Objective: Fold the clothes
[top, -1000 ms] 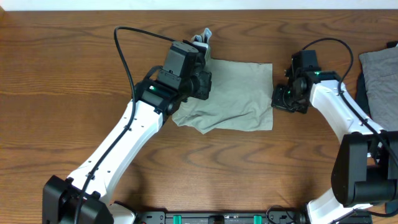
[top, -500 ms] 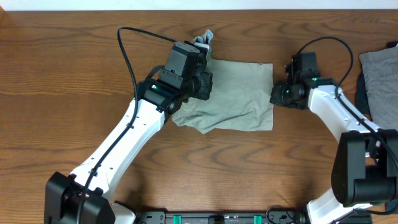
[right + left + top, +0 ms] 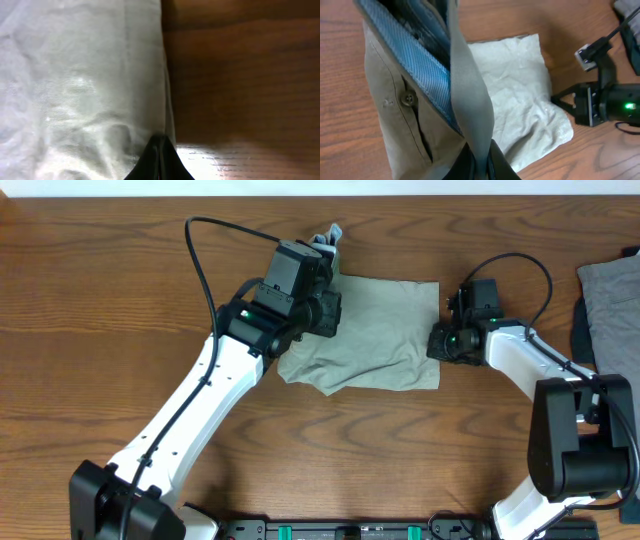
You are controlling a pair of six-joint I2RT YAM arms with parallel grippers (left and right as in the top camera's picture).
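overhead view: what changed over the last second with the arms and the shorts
The right gripper slid left, from just off the shorts to their right edge, jaws shut. Whether it pinches cloth is unclear. The left gripper stayed clamped on the shorts' lifted end, and the shorts lie as before.

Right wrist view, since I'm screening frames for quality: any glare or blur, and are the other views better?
Right wrist: shorts washed out, glare patch on the table. Left wrist: waistband near the lens slightly soft, far cloth sharper. Overhead: even light, sharp.
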